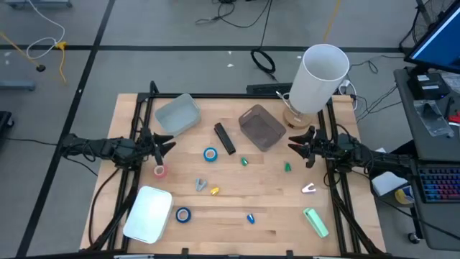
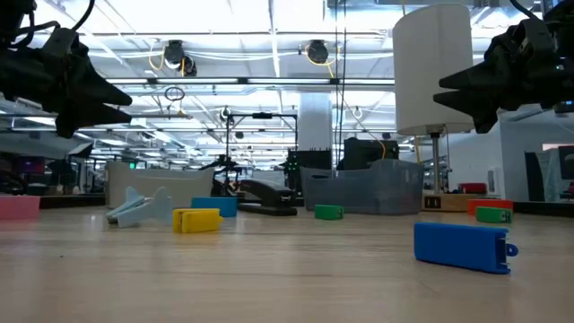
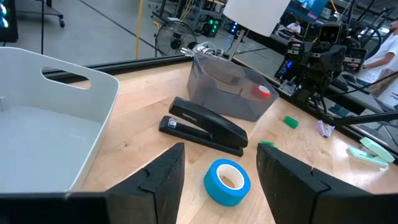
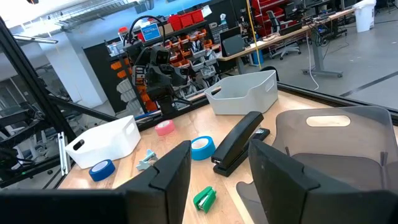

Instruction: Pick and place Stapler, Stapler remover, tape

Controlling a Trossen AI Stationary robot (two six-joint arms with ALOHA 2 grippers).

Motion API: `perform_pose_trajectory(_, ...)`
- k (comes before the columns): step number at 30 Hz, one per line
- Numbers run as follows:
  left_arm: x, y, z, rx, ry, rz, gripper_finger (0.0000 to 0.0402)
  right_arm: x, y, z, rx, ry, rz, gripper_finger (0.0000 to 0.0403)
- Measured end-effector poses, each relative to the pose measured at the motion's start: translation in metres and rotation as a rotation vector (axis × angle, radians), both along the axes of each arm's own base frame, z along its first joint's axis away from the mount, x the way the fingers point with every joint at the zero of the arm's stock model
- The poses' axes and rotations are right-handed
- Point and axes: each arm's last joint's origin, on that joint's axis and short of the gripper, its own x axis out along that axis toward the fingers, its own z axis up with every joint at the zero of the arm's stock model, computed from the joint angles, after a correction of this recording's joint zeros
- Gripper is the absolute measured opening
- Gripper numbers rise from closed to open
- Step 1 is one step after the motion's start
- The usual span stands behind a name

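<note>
Tape rolls number three, beside one black stapler; left hand and right hand both spread.

Both arms are matte black, jointed, with black cables trailing along them. The left gripper and right gripper each carry two broad, angular black fingers with flat-faced tips.

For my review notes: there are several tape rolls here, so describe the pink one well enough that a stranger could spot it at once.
Start at the left gripper, poised over the wooden table's left side. Just beside its fingertips, toward the white bin, lies the pink tape roll. The two blue tape rolls lie farther off, so colour settles it: this ring alone is pink.
</note>
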Motion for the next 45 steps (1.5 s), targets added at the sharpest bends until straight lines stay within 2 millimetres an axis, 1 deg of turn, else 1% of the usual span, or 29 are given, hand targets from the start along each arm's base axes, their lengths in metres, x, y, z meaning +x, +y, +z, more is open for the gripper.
perform_pose_trajectory(45,0.0000,0.0000,0.0000,0.000,0.000,0.000,0.0200,0.0001,0.0000,0.0017,-0.003,-0.020,0.000,0.0155)
